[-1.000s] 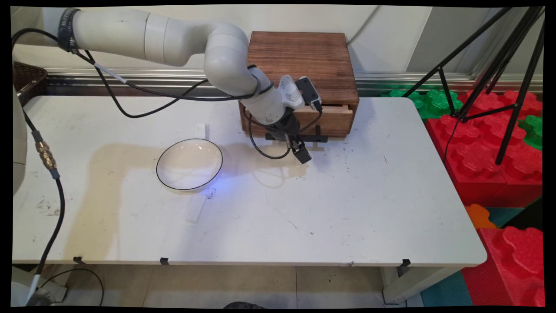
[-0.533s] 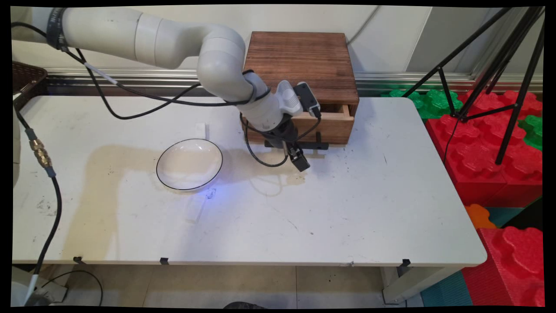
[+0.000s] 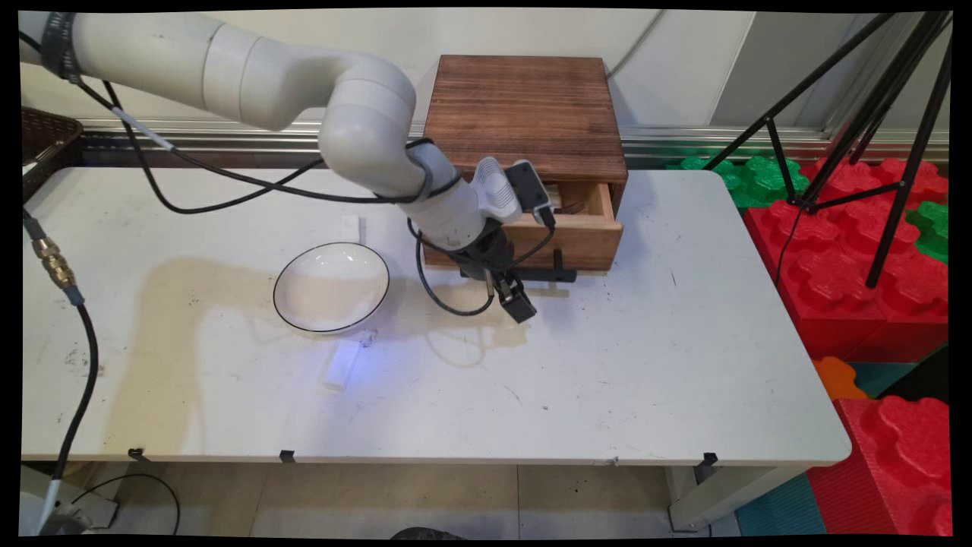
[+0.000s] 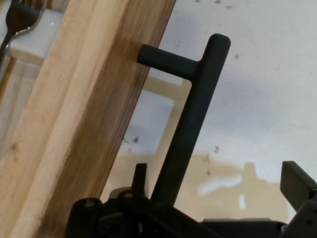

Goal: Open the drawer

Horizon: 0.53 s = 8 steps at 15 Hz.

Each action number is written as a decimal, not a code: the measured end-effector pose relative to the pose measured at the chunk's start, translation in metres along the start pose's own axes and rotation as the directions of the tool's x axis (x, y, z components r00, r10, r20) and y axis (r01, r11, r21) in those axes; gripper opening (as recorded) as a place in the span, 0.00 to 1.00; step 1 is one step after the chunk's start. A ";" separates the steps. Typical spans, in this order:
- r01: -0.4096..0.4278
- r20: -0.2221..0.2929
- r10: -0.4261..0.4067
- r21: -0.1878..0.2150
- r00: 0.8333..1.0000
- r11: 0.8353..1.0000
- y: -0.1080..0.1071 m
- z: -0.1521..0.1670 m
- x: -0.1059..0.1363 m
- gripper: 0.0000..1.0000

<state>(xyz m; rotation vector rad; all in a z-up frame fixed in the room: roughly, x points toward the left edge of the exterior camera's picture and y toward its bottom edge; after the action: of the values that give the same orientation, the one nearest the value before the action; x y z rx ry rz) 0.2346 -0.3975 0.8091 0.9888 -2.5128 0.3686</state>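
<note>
A brown wooden box [image 3: 524, 106] stands at the back of the table, and its drawer [image 3: 585, 228] is partly pulled out. My gripper [image 3: 522, 304] is at the drawer's black bar handle [image 4: 198, 109], also visible as the handle [image 3: 558, 272] in the main view. In the hand view the gripper [image 4: 218, 176] is open; the bar runs between its fingers. The left finger [image 4: 141, 173] sits between the bar and the drawer front [image 4: 84, 124], and the right one stands well clear. Inside the drawer lie a fork [image 4: 17, 22] and a white piece [image 4: 32, 42].
A white plate with a black rim [image 3: 331, 287] lies left of the gripper. A small white block [image 3: 342, 366] rests in front of it, another [image 3: 350, 226] behind it. A black tripod [image 3: 858, 114] and red foam blocks [image 3: 850, 281] stand off the table's right edge.
The arm has drawn back toward the near left, and the drawer has slid further out of the box with it. The plate and the blocks have stayed put.
</note>
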 end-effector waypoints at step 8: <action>0.001 -0.002 -0.001 -0.041 1.000 0.999 0.039 -0.016 -0.018 1.00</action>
<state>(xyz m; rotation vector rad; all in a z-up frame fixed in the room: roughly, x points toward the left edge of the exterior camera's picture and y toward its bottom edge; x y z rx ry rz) 0.2231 -0.3531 0.8111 0.9732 -2.5083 0.3158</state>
